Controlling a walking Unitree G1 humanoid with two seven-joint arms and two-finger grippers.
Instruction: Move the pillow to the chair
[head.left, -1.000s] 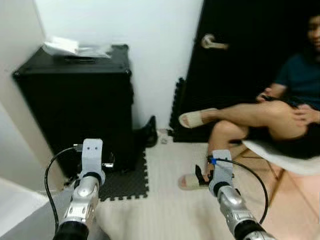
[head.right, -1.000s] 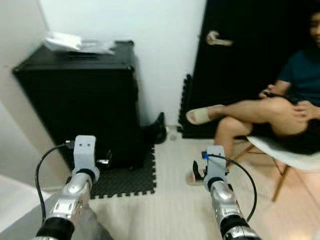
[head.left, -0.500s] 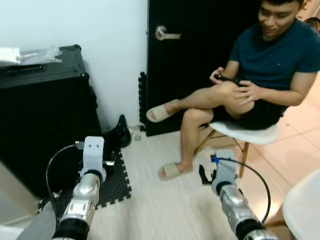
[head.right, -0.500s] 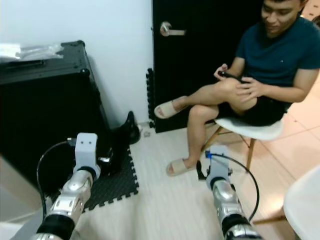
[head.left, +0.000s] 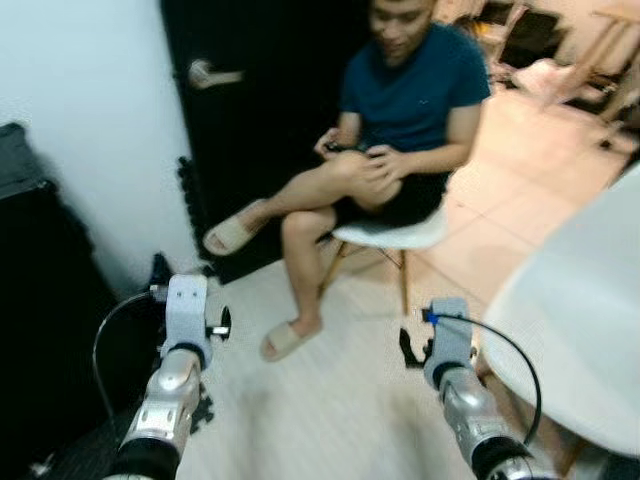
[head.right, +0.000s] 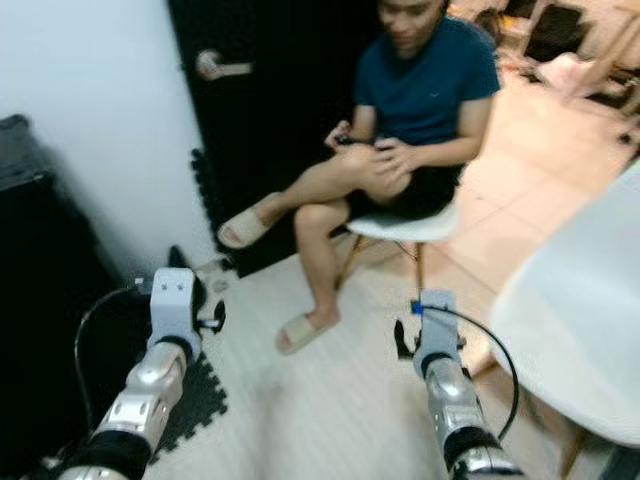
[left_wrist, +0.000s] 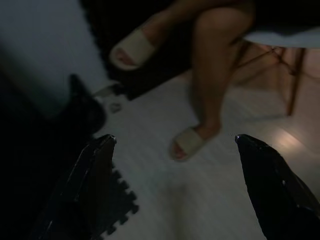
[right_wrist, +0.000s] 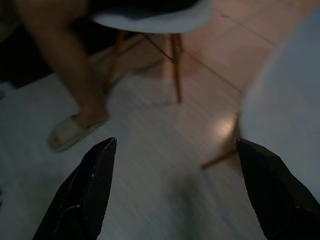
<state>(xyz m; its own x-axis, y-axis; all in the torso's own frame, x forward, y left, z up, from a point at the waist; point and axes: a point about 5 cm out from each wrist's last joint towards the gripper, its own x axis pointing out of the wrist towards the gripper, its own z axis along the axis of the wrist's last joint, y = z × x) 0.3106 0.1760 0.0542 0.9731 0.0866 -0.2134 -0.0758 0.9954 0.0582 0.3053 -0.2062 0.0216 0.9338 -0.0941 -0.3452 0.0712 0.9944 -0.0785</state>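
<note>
Holding both arms forward and low, I carry nothing: my left gripper (left_wrist: 175, 195) has its two black fingers spread wide with only floor between them, and my right gripper (right_wrist: 175, 195) is spread just the same and just as empty. I judge they are held apart and ready because there is nothing to take yet; I cannot pick out the pillow anywhere, so its place is unknown to me, and the search for it looks to be the step in hand. Beyond my left fingers (left_wrist: 85, 195) lies pale flooring (head.left: 340, 400), with the toothed edge of a dark foam mat (left_wrist: 122, 207) just beside one fingertip and a beige slipper (left_wrist: 187, 145) on a seated person's (head.left: 400, 120) foot ahead. Beyond my right fingers (right_wrist: 87, 192) stand the wooden legs of the white chair (head.left: 395, 232) that person occupies. Close beside my right fingers curves a big white surface (head.left: 580, 330) on a wooden leg, blurred; it may be another chair's seat or a table, and I cannot tell which. A black door (head.left: 250, 130) with a metal handle stands ahead of my left fingers. The occupied chair is no place to set a pillow, I would guess.
</note>
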